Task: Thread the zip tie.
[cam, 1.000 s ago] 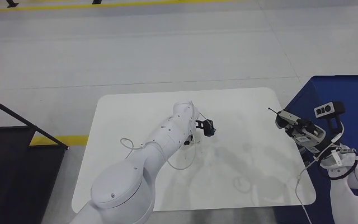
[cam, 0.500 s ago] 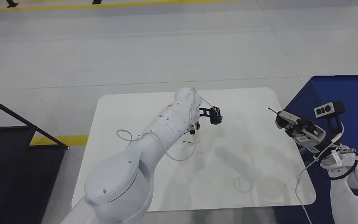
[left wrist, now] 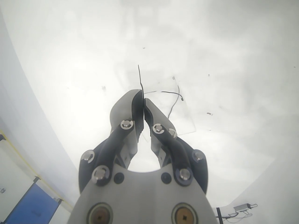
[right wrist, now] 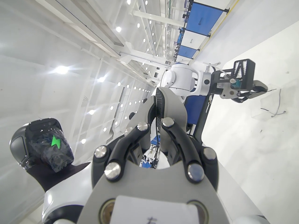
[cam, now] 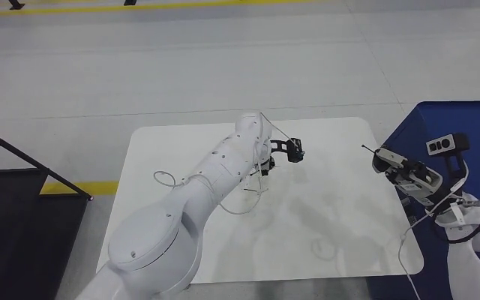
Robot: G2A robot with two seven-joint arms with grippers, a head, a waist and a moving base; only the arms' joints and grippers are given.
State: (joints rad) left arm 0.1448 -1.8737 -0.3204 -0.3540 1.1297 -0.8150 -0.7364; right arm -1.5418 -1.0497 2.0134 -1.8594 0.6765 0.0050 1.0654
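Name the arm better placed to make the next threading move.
Left, probably: the left gripper is shut on the zip tie, tail free, well over the table; the right gripper sits off at its edge.

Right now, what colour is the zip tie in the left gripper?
Black. The zip tie shows best in the left wrist view.

Left gripper (left wrist: 143, 99) over the white table (left wrist: 210, 36).
Its 2 fingers (left wrist: 136, 108) are pressed together on a thin black zip tie (left wrist: 140, 78) that sticks out past the tips; beneath lies a clear sheet (left wrist: 186, 122) bearing 2 thin dark strands (left wrist: 176, 94).
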